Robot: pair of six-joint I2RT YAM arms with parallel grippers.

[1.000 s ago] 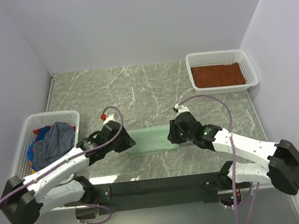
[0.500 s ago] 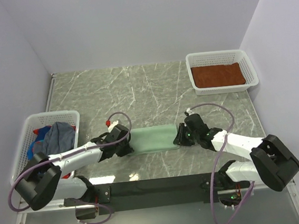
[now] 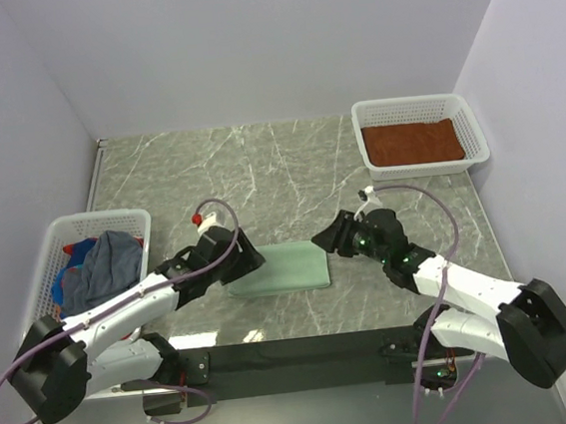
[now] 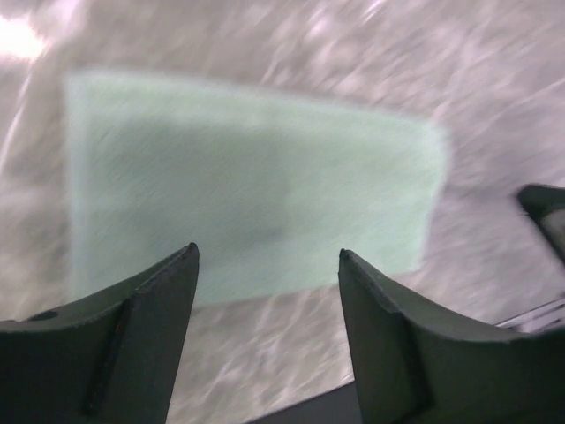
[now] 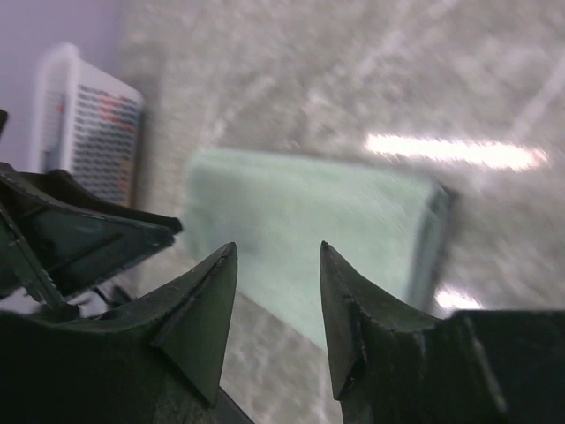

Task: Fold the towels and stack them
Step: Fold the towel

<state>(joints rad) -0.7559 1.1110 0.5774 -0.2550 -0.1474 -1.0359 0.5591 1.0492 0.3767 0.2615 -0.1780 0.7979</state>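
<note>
White mesh forms two baskets. The left basket (image 3: 83,220), off to the outer side of the left gripper (image 3: 251,263), holds one slate-blue towel (image 3: 108,264) heaped over bright patterned towels (image 3: 66,285); how many of these cannot be told. The right basket (image 3: 419,170), well beyond the right gripper (image 3: 322,238), holds one rust-brown towel (image 3: 412,142), lying flat. One mint-green towel (image 3: 279,270) lies folded on the marble table (image 3: 258,164) between the two grippers, just beside each. Both grippers have their jaws parted, with nothing between them.
</note>
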